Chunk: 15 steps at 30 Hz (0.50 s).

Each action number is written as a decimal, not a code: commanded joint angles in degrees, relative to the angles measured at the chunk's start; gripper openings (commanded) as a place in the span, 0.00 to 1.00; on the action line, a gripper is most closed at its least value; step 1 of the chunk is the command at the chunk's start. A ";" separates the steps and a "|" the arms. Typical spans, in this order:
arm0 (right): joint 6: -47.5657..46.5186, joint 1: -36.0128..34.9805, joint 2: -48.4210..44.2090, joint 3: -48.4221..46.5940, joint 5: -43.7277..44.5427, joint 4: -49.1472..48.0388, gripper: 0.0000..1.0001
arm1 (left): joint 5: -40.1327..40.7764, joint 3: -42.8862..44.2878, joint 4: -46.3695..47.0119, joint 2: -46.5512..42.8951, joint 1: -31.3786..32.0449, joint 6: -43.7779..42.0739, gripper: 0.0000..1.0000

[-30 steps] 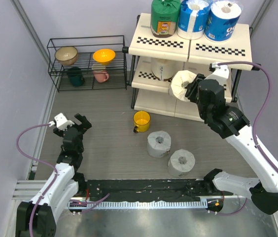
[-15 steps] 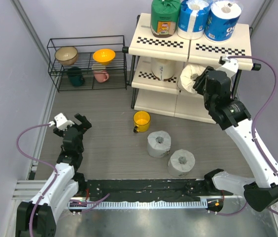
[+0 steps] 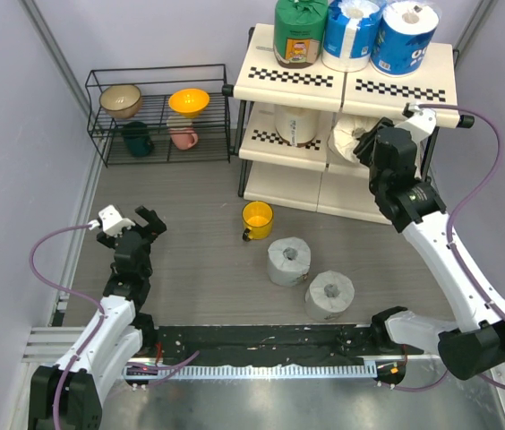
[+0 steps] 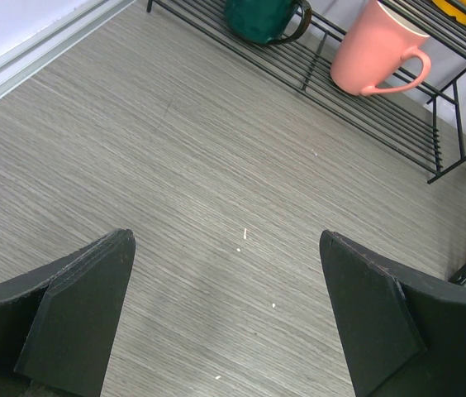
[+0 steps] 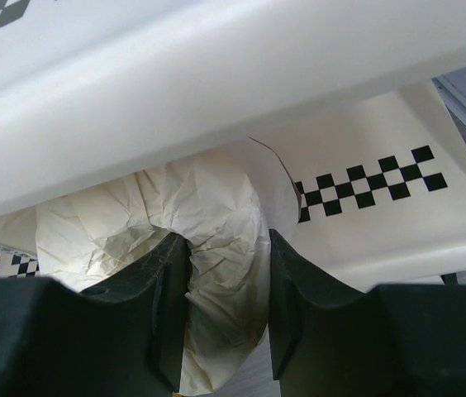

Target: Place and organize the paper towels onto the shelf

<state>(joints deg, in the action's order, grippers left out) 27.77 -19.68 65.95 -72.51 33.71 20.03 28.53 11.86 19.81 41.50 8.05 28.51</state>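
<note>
Right wrist view: right gripper point(image 5: 226, 248) pinches a cream roll point(image 5: 117, 223) at the middle tier of the shelf point(image 5: 365, 215), just under its top tier; left gripper point(image 4: 225, 281) is spread wide over the floor point(image 4: 175, 165) near the wire rack point(image 4: 382, 107)

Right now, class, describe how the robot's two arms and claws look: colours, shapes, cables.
Both the left arm and right arm have white shells with black joints and bases. A purple cable loops from each wrist. The left claw and right claw are matte black, each with two thick wedge-shaped fingers. A small white block sits at the left wrist.
</note>
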 commanded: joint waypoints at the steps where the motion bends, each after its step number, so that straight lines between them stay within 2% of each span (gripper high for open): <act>1: 0.53 0.52 -0.30 0.88 2.06 -10.44 0.25 | 1.52 0.01 1.10 -0.54 -0.23 0.67 1.00; 8: -0.61 0.70 0.40 1.32 5.57 -11.33 0.26 | 1.52 0.01 1.10 -0.45 -0.23 0.67 1.00; 15: -1.75 0.96 1.72 1.93 3.47 -11.95 0.30 | 1.44 0.18 1.10 -0.19 -0.23 0.67 1.00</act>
<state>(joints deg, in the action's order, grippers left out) 26.59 -19.00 67.57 -69.73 36.51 14.52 28.91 11.86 19.81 41.50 8.05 28.56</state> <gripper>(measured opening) 0.410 0.996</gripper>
